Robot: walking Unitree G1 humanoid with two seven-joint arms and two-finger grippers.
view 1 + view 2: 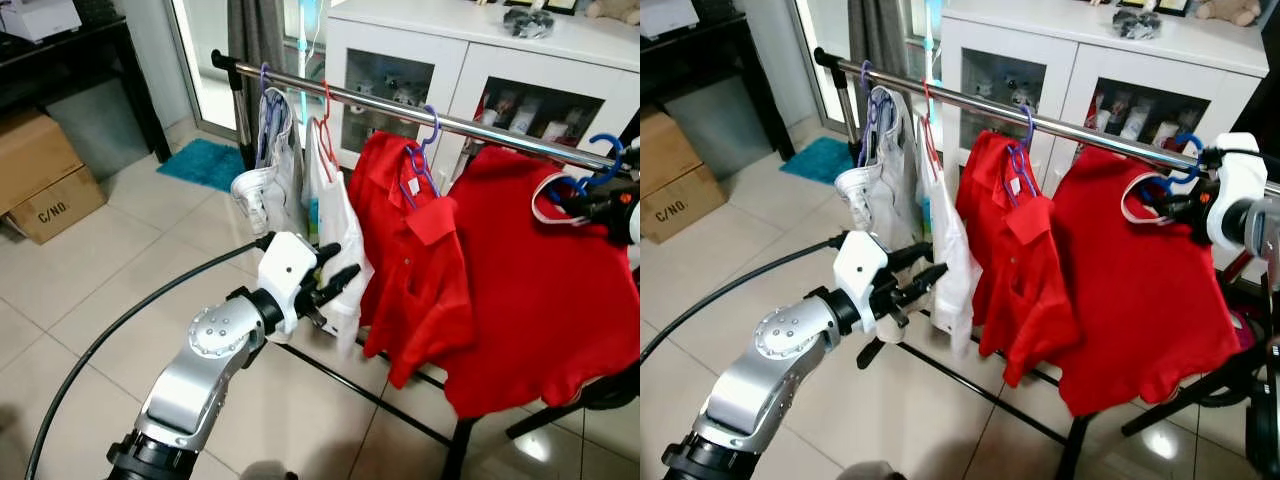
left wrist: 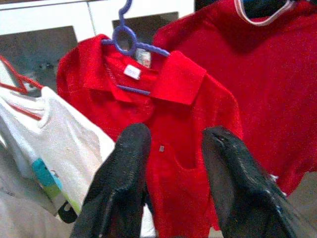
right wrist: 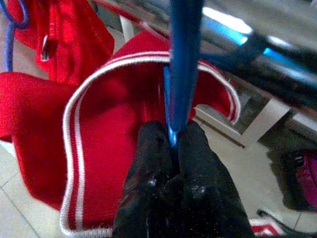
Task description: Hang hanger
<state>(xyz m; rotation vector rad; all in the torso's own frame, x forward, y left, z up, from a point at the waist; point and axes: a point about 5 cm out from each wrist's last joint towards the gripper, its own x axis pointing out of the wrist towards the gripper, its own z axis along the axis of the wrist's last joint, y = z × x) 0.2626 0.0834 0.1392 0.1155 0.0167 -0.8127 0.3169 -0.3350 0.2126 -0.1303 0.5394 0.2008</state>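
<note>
Both eye views are bright and evenly lit, with daylight entering at a glass door (image 1: 215, 60) at the upper left. The rail (image 1: 400, 112) carries sharp highlights, and the floor tiles (image 1: 525, 445) throw a white glare spot at lower right. The wrist views are softer: the left fingers (image 2: 124, 183) blur close up, and the right view's rail (image 3: 277, 54) and upper right are smeared out of focus.

Garments crowd the rail (image 1: 400, 108): grey clothes (image 1: 272, 140), a white shirt (image 1: 335, 225), a red polo (image 1: 405, 250) and a large red shirt (image 1: 545, 290) hang almost touching. Bare rail shows between the hooks, and the tiled floor (image 1: 120, 260) left of them looks open.
</note>
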